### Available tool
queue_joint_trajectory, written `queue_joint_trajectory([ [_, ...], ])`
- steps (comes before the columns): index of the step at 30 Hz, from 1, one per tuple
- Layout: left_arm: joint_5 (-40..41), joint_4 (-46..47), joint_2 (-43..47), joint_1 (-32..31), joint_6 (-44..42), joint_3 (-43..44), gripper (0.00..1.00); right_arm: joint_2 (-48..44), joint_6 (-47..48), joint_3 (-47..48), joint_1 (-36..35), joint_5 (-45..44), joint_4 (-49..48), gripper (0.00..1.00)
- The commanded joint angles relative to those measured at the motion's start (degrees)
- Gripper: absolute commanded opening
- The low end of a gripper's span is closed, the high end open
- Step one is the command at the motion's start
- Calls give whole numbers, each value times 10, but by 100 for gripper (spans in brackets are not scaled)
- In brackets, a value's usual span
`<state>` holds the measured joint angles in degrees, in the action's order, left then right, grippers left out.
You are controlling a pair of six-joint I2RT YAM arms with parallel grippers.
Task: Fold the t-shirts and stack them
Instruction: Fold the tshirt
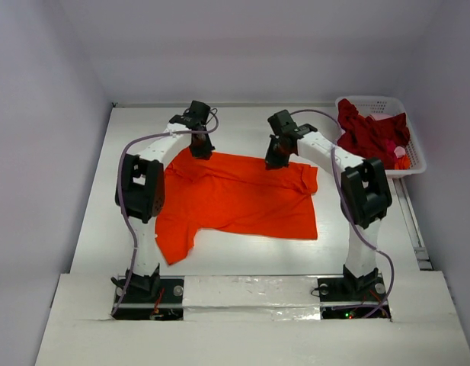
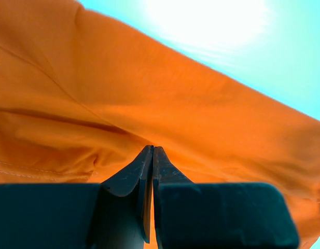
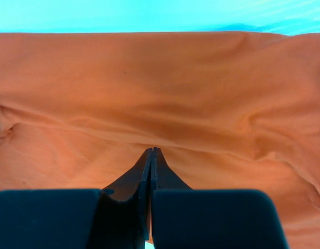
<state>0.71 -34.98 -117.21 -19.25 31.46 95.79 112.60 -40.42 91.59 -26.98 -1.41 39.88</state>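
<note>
Bolted at the near edge of the bench [image 1: 242,126], the left arm [image 1: 142,191] and the right arm [image 1: 366,191] rose from their bases and reached away toward the far side, each with a pale purple cable [image 1: 128,206] looped along it. A strip of silvery tape [image 1: 250,293] ran along the near edge between the two bases.

On the white bench top the orange t-shirt [image 1: 242,198] took up the middle, spread mostly flat and crosswise, rumpled along its far edge, with one flap trailing toward the near left corner.

At the far right corner stood the white lattice basket [image 1: 414,165], well apart from the orange cloth. Inside it the dark red t-shirt [image 1: 368,133] lay bunched in a heap, bulging above the rim at the far end. Small scraps of pink and orange [image 1: 401,157] showed against it at the near end; what they were could not be told.

The left pincer [image 1: 202,151] hung over the far left part of the orange t-shirt, the right pincer [image 1: 274,162] over its far edge further right. In each wrist view the dark jaws stood pressed together with no gap, their tips sunk into the orange cloth where creases ran in toward them, so each looked clamped on a pinch of the fabric. Beyond the cloth only bare bench showed, and nothing stood between the arms and the basket.
</note>
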Motion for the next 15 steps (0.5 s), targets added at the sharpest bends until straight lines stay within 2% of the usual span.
queue_joint_trajectory([
  [1,4,-16,7,4,-19,33,0,31,-26,33,4,-3,33,0],
  [8,-21,-30,-35,4,-35,44,0,61,-32,91,39,-7,74,0],
  [15,-59,-26,-65,4,-40,46,0,69,-33,92,74,-8,82,0],
])
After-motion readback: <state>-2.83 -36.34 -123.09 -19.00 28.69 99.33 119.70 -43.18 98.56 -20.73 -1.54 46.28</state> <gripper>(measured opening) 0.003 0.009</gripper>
